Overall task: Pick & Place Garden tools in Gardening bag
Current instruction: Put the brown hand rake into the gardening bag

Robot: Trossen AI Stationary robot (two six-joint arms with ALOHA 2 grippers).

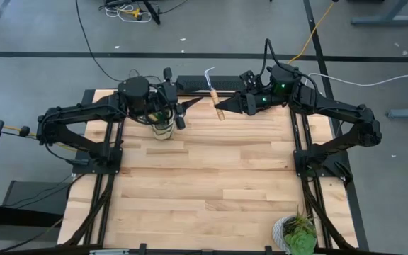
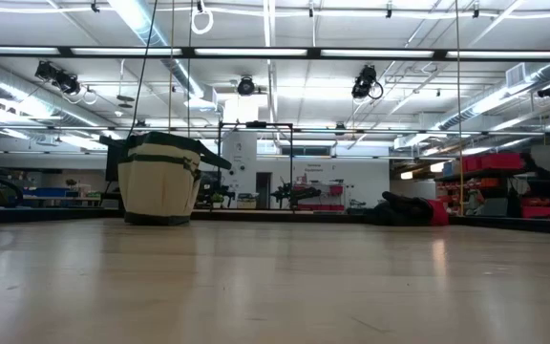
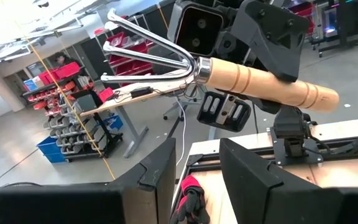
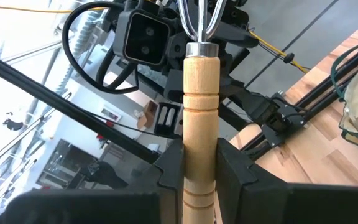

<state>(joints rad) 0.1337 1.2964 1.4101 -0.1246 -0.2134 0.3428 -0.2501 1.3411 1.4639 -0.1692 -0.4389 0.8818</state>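
Note:
My right gripper point(image 1: 224, 108) is shut on a wooden-handled rake point(image 1: 214, 92), held in the air over the table's far edge with its metal tines point(image 3: 142, 43) pointing toward the far side. My left gripper point(image 1: 181, 113) hovers open just to the rake's left, nothing between its fingers point(image 3: 157, 177). The beige gardening bag point(image 2: 160, 177) stands upright on its base on the table, mostly under my left arm point(image 1: 163, 127). Red-and-black gloves point(image 2: 409, 208) lie on the table near the far edge. My right gripper pinches the rake's wooden handle point(image 4: 201, 134) between its two fingers, around the handle's middle and a little toward its free end point(image 3: 328, 98). The fingers come level from the table's right and lie across the handle. The rake is lifted clear, roughly level.
A potted plant point(image 1: 296, 234) stands at the table's near right corner. The wide middle of the wooden tabletop point(image 1: 211, 177) lies bare. Both arms' frames run along the table's left and right sides.

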